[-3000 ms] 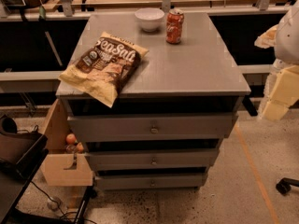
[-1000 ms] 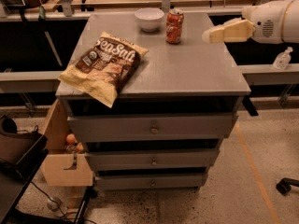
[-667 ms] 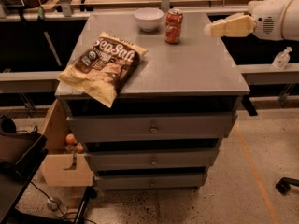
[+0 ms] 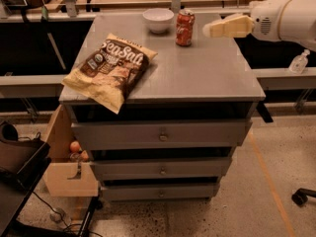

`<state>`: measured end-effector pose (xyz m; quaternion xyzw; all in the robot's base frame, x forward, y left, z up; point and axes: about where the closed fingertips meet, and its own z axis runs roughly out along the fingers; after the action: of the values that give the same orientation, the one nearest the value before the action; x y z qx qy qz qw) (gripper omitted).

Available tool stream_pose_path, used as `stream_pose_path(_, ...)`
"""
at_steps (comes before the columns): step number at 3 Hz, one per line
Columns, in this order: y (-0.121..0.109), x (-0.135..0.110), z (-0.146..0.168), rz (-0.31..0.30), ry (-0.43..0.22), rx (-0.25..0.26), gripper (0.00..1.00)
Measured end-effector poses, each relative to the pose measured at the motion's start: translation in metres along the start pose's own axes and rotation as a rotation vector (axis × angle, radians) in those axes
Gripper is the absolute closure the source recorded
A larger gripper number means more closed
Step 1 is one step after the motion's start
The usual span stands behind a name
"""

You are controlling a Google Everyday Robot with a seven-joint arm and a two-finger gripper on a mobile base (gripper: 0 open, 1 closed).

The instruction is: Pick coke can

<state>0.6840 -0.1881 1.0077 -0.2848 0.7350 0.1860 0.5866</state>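
Just ahead of the end effector point(image 4: 211, 28) — apart or together, I cannot tell — the coke can point(image 4: 184, 27) is standing upright, the white bowl point(image 4: 158, 19) just beyond it, risking being tipped by an off-centre contact.

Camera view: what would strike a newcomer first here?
The big Sea Salt chip bag lies at the front left of the grey cabinet top, overhanging its edge. At the back stands the red coke can beside a white bowl, and the cream pincer hovers just right of the can, apart from it.
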Motion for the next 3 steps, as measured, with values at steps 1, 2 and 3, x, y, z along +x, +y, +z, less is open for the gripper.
stream_pose_path(1, -0.011, 0.000, 0.053, -0.010, -0.032, 0.011, 0.00)
stream_pose_path(2, -0.023, 0.004, 0.093, -0.007, -0.065, 0.007, 0.00)
stream_pose_path(3, -0.041, 0.019, 0.141, -0.007, -0.076, 0.006, 0.00)
